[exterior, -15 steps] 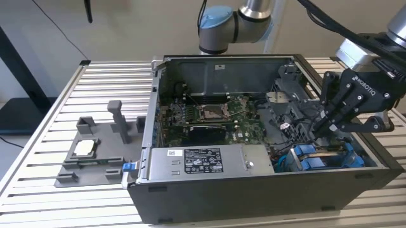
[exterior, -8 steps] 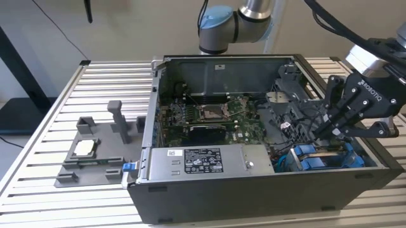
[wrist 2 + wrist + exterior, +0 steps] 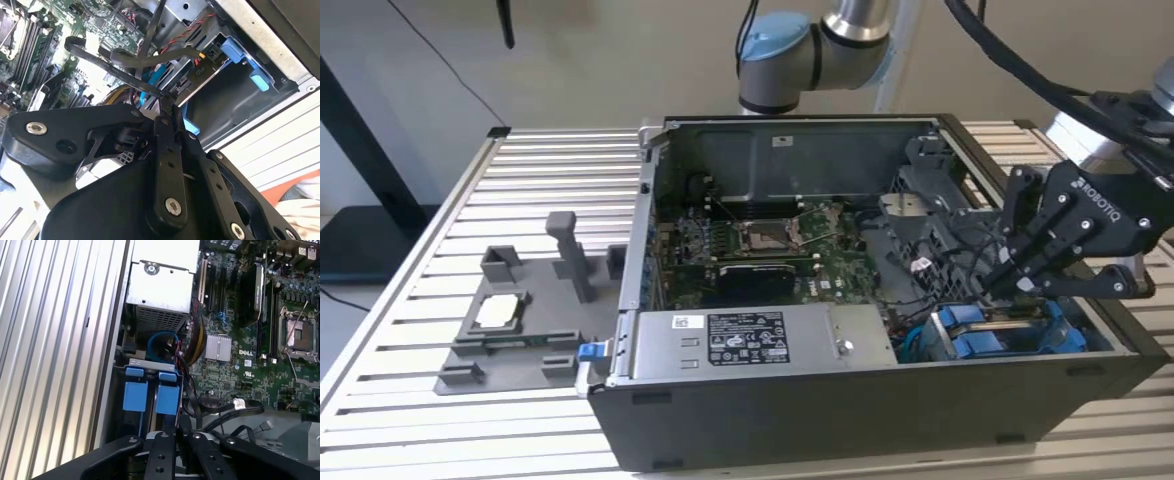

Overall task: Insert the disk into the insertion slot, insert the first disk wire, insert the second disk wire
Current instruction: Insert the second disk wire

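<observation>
Slatted metal desk [image 3: 547,160] carries an open computer case [image 3: 854,400] lying on its side, motherboard [image 3: 774,250] exposed. Beside it on the exterior view's left sits a grey fixture tray [image 3: 507,330]. From above, the arm [image 3: 814,50] bends down into the case's corner on the exterior view's right, its tool [image 3: 1027,285] tilted toward the insertion slot [image 3: 1001,335]. In the second wrist view the tool [image 3: 167,102] has its fingers pressed together, pinching a thin black disk wire [image 3: 115,70]. The disk [image 3: 152,392] sits in the slot, its two bright blue carrier tabs [image 3: 167,400] showing side by side.
</observation>
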You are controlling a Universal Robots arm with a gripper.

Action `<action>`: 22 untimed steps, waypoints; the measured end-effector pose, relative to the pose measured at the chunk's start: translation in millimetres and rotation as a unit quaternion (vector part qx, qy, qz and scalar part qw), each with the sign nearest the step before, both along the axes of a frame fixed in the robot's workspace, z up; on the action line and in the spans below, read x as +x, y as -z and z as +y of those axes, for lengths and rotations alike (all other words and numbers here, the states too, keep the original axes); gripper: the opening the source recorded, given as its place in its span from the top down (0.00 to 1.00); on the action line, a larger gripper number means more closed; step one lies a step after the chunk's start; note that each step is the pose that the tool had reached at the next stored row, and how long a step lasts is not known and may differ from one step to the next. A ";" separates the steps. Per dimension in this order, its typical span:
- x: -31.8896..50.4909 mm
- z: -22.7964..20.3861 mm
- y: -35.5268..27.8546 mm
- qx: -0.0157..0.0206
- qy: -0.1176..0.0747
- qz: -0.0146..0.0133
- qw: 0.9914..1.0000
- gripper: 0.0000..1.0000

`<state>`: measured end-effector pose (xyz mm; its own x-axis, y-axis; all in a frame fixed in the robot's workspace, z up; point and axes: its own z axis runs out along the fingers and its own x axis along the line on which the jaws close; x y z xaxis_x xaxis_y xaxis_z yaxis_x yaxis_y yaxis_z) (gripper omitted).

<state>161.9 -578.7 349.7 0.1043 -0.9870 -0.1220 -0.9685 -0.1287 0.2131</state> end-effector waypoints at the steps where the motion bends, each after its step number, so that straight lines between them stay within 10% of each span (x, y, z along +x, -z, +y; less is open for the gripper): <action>1: 0.3 -0.3 0.9 0.000 0.001 0.001 1.000 0.84; 8: 2.1 -1.7 5.5 0.001 0.005 0.006 1.000 0.84; 22: 8.5 -2.3 7.0 0.004 0.019 0.007 1.000 0.84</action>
